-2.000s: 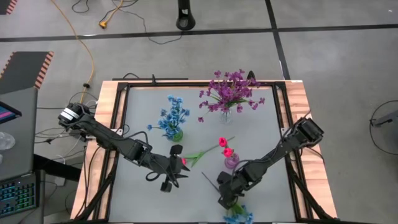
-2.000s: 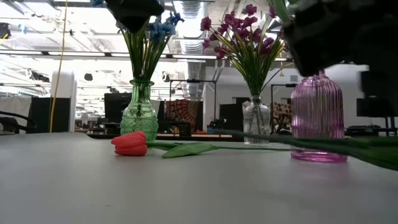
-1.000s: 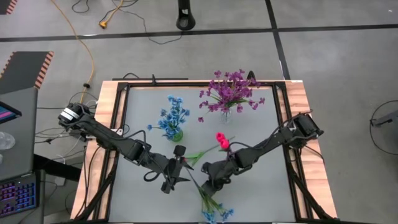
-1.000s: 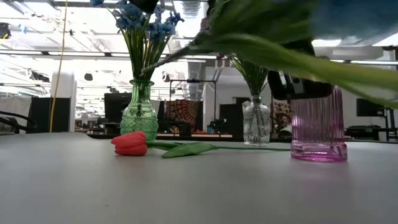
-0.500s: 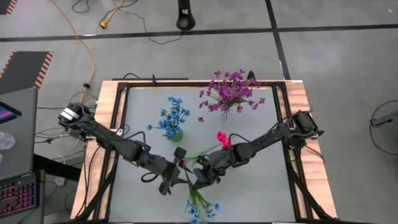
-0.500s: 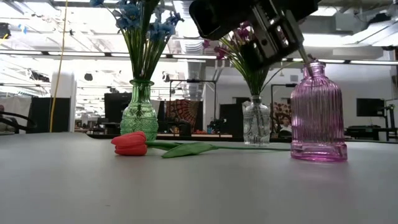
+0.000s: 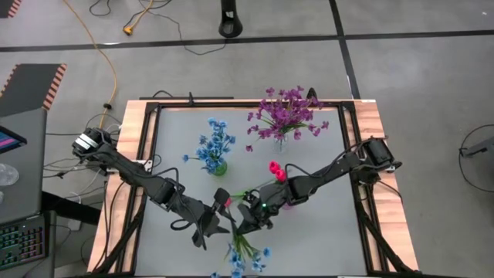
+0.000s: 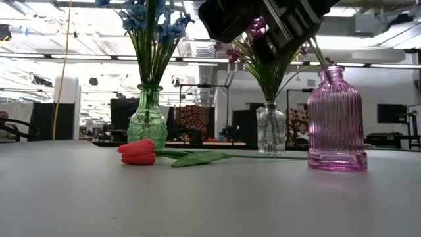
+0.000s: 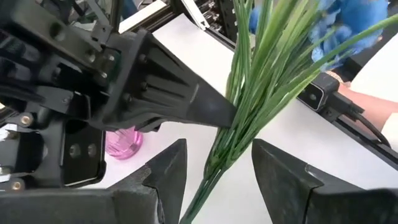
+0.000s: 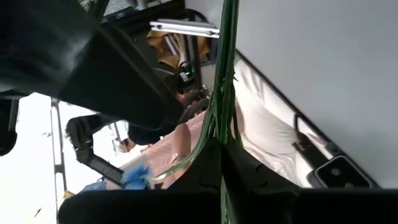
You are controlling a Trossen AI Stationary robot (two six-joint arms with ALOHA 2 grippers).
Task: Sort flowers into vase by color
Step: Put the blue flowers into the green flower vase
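A bunch of blue flowers [image 7: 244, 255] on long green stems [image 9: 249, 93] hangs over the table's near middle, with my right gripper [image 7: 241, 220] shut on it. My left gripper [image 9: 217, 155] is open just to its left. The stems pass between its two fingers, and I see no touch. A green vase holds blue flowers [image 7: 215, 145], a clear vase holds purple ones [image 7: 282, 116], and a pink vase [image 8: 336, 118] holds two pink-red ones [image 7: 275, 170]. A red tulip [image 8: 138, 151] lies on its side on the table. My right gripper pinches the bundle of green stems [image 9: 237, 118] between its two fingers [image 9: 199, 107], partway along, with stem ends reaching on past the hold. The fingers come nearly level from the table's right and lie across the stems. The bunch is lifted clear, its blossoms toward the near edge.
The three vases stand across the table's far half, and the pink vase [image 7: 284, 197] is close behind my right arm. The tulip's stem and leaf [image 8: 210, 157] stretch toward the pink vase. A person's arm [image 9: 373, 106] shows beyond the near edge.
My right gripper has carried the blue bunch toward the table's left, up to my left gripper, and has rolled its wrist. The bunch has stayed lifted, its blossoms swinging leftward along the near edge.
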